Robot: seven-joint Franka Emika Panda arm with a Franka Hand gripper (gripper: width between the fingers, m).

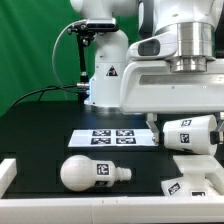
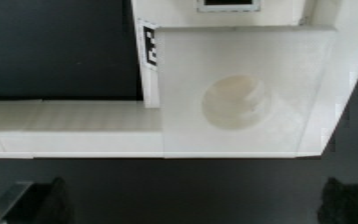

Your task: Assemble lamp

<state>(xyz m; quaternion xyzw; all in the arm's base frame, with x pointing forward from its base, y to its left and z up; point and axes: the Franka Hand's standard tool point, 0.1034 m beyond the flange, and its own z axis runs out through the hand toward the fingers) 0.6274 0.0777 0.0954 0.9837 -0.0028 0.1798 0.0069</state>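
The lamp's white boxy base (image 2: 238, 95) shows in the wrist view with a round socket in its top face and a tag on one side. It lies beyond my gripper (image 2: 190, 200), whose dark fingertips (image 2: 30, 200) stand wide apart with nothing between them. In the exterior view the base (image 1: 196, 182) sits at the right front. The tapered shade (image 1: 190, 133) lies on its side just behind it. The round bulb (image 1: 92, 172) lies on the black table at the left front. The arm hangs over the right side, and its fingers are visible there.
The marker board (image 1: 111, 137) lies flat mid-table behind the bulb. A white rail (image 1: 12, 170) borders the table's front and left, and it also shows in the wrist view (image 2: 69, 130) touching the base. The robot's pedestal (image 1: 105, 75) stands at the back.
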